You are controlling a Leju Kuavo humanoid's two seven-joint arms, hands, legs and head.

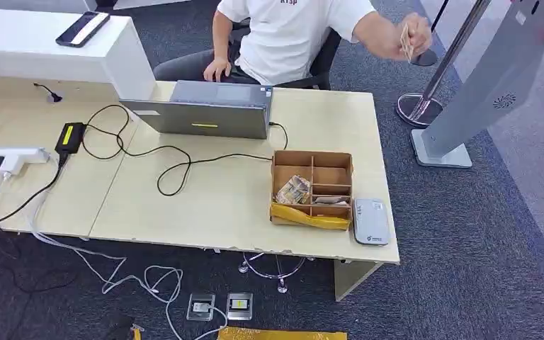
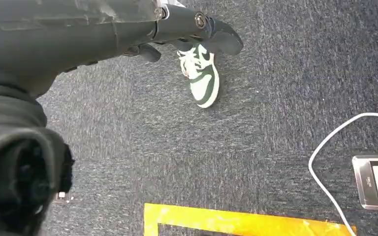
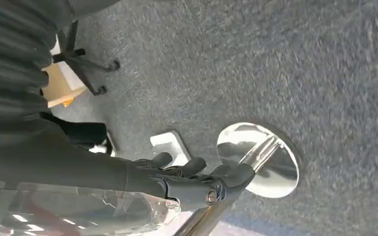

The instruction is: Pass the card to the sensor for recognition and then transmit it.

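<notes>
Tan card in person's hand (both robot hands' fingers spread, empty).

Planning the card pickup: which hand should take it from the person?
Right, probably. The person holds the card on the robot's right, beyond the desk. Both the right hand and left hand hang over carpet, empty.

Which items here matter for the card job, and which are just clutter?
Job:
card, in the person's hand
card reader

Clutter:
laptop
cardboard box
power brick
phone
floor sockets
</notes>
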